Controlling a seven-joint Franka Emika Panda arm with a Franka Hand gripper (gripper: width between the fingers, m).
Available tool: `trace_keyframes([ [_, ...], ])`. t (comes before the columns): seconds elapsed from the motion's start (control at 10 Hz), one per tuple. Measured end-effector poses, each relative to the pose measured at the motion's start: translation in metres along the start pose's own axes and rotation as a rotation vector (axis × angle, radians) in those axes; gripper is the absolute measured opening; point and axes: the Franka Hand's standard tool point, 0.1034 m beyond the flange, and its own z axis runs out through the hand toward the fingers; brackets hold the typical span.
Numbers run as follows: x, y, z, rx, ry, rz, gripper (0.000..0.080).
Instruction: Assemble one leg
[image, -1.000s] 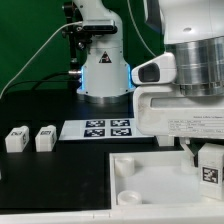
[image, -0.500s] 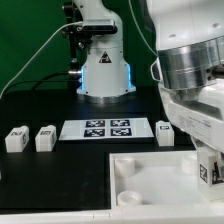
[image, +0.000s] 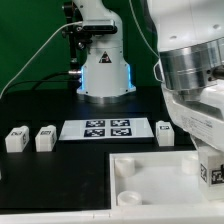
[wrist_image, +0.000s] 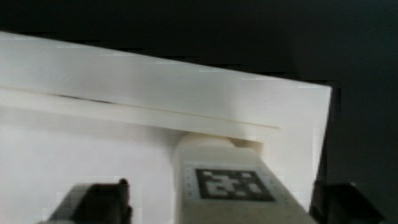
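At the worktop's near right corner, we see our gripper (wrist_image: 217, 205) opening around the leg (wrist_image: 228, 180), its long axis upright over the tray's (image: 150, 175) corner.

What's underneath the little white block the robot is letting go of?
Under the leg is the big white tray-like part; the wrist view shows the leg against that white surface. Whether its bottom end sits in a corner socket is hidden by the leg itself.
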Motion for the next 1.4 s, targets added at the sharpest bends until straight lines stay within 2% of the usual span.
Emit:
trace_keyframes([
  [0.1, 0.0032, -0.0005, -0.0019, -0.003, 0.012, -0.205, 0.0583],
  [0.2, 0.0034, -0.0008, -0.0018, -0.012, 0.025, -0.362, 0.0634],
  [0.5, 0.0054, -0.0002, -0.0016, -0.017, 0.026, -0.580, 0.0648],
  [0.9, 0.0062, -0.0044, -0.0047, -0.077, 0.071, -1.152, 0.0649],
  [1.1, 0.0073, -0.0039, -0.0045, -0.076, 0.070, -1.136, 0.0649],
  [1.2, 0.0075, -0.0039, -0.0044, -0.076, 0.070, -1.137, 0.0533],
  [1.3, 0.0067, -0.0039, -0.0042, -0.070, 0.070, -1.066, 0.0384],
  [1.4, 0.0060, -0.0040, -0.0040, -0.065, 0.070, -0.982, 0.0384],
])
